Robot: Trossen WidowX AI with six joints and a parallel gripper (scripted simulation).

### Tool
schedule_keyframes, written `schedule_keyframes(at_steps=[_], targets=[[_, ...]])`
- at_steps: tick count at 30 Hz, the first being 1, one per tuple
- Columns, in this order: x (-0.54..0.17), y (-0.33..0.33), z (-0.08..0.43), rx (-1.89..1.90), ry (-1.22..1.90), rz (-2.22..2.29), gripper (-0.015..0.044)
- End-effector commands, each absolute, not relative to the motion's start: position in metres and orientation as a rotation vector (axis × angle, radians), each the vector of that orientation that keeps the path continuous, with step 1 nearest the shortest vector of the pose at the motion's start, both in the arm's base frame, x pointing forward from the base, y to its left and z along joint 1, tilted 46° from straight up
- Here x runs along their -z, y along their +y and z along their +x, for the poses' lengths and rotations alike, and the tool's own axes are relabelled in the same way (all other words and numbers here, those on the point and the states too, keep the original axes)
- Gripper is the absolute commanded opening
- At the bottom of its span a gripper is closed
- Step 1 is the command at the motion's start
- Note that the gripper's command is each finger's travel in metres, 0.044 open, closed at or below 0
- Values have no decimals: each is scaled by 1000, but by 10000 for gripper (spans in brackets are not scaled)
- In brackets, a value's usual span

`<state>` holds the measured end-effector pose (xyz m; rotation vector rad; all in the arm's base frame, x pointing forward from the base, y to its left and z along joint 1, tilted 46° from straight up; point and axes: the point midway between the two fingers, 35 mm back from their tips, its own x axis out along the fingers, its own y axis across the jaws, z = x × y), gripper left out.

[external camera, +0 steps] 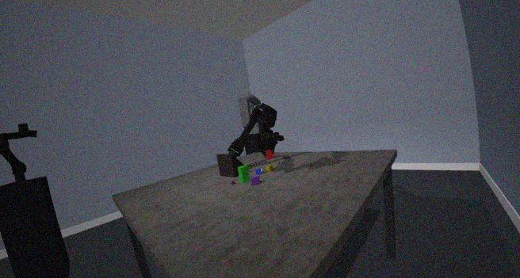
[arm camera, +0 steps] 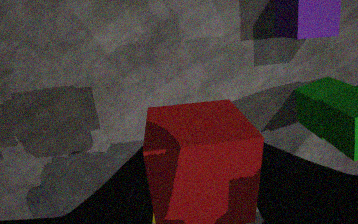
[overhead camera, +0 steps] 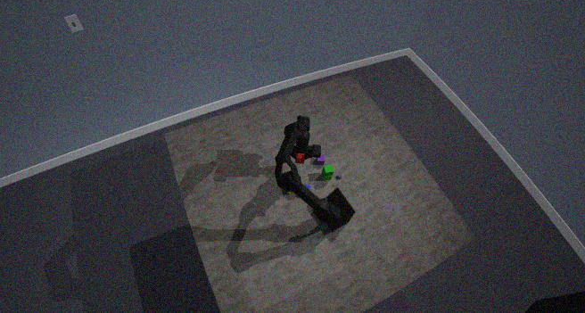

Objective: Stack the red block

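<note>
The red block is held between the black fingers of my gripper, which is shut on it. The block is up off the table, and its shadow lies apart from it. The green tower stands upright on the table, to the right of the red block in the top view and in the wrist view. The red block and the tower are apart. The lower part of the red block is cut off by the wrist view's bottom edge.
A purple block stands near the tower. A blue block and a yellow block lie near the arm. A small dark object lies beside the tower.
</note>
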<state>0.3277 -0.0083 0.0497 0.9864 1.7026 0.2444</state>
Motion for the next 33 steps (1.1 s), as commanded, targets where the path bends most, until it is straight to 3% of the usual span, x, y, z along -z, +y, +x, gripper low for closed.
schedule_keyframes(at_steps=[1, 10, 33], targets=[[-59, -18, 329, -246, 1701, 976, 0], [-52, -26, 324, -242, 1700, 974, 0], [22, -107, 233, -237, 1705, 971, 0]])
